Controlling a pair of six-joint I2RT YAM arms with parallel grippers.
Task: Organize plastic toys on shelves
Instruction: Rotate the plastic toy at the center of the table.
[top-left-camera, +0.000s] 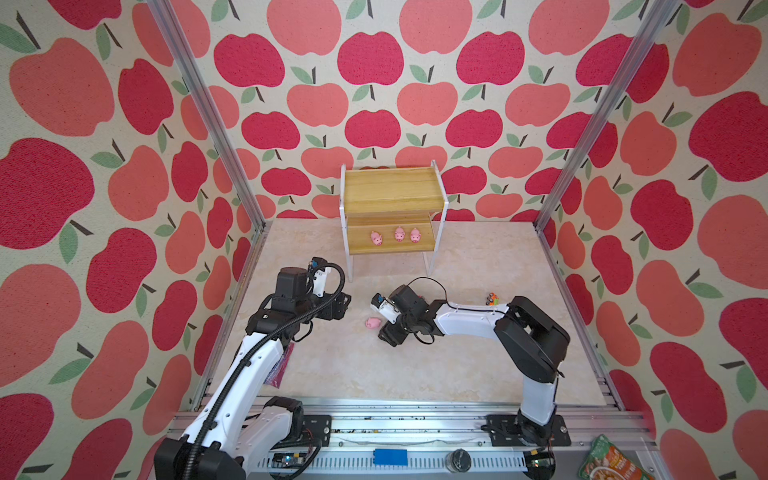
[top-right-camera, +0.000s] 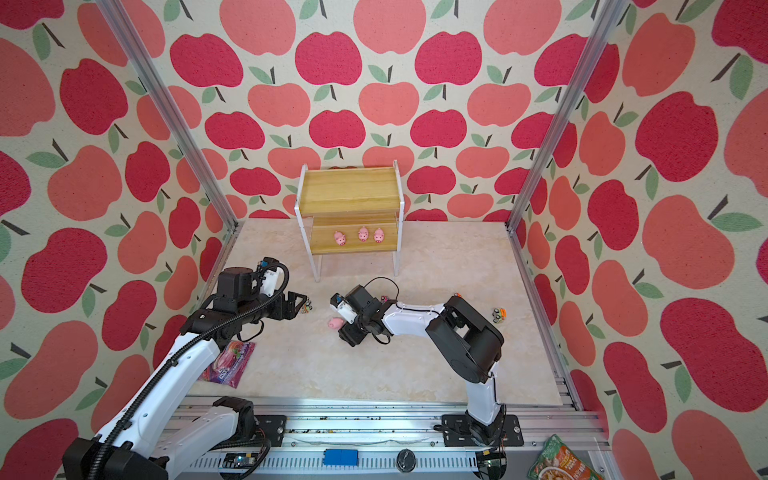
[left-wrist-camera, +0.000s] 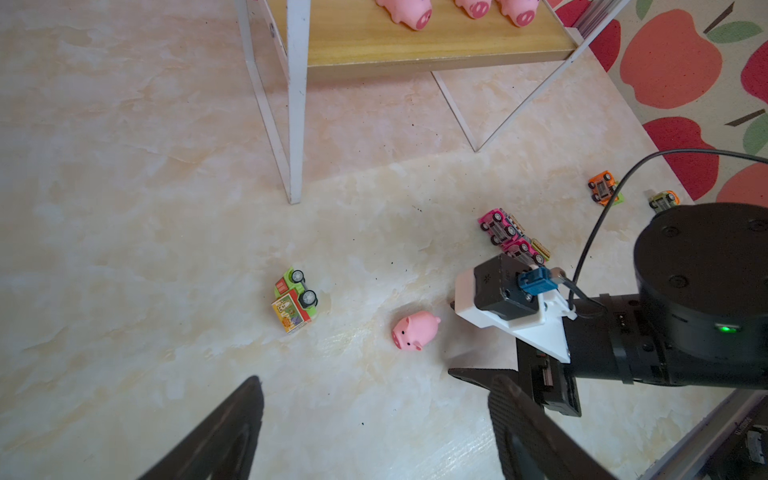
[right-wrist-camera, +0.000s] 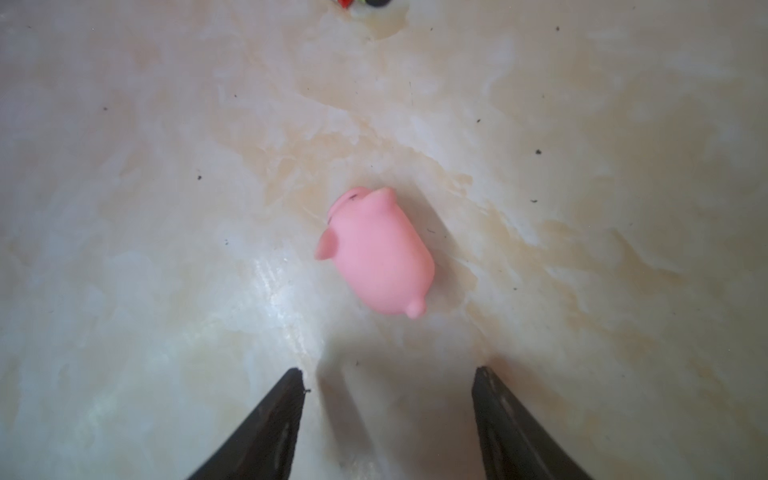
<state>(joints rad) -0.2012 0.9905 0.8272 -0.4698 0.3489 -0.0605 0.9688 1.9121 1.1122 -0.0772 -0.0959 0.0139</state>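
The shelves (top-left-camera: 392, 195) stand at the back, with three pink pigs (top-left-camera: 399, 234) on the lower board (left-wrist-camera: 415, 45). A fourth pig (top-left-camera: 373, 323) stands upright on the floor. My right gripper (right-wrist-camera: 388, 374) is low and open. That pig (right-wrist-camera: 376, 253) is just ahead of its fingertips, not between them. My left gripper (left-wrist-camera: 374, 380) hangs open and empty to the pig's left. A yellow-green truck (left-wrist-camera: 294, 300) lies on its side close ahead of it. Two pink trucks (left-wrist-camera: 509, 235) sit behind the right wrist. An orange truck (left-wrist-camera: 602, 187) lies farther right.
A purple snack packet (top-right-camera: 228, 363) lies on the floor under my left arm. A green food pouch (top-left-camera: 611, 461) rests on the front rail at the right. Metal posts (top-left-camera: 582, 137) and apple-print walls close in the floor on three sides.
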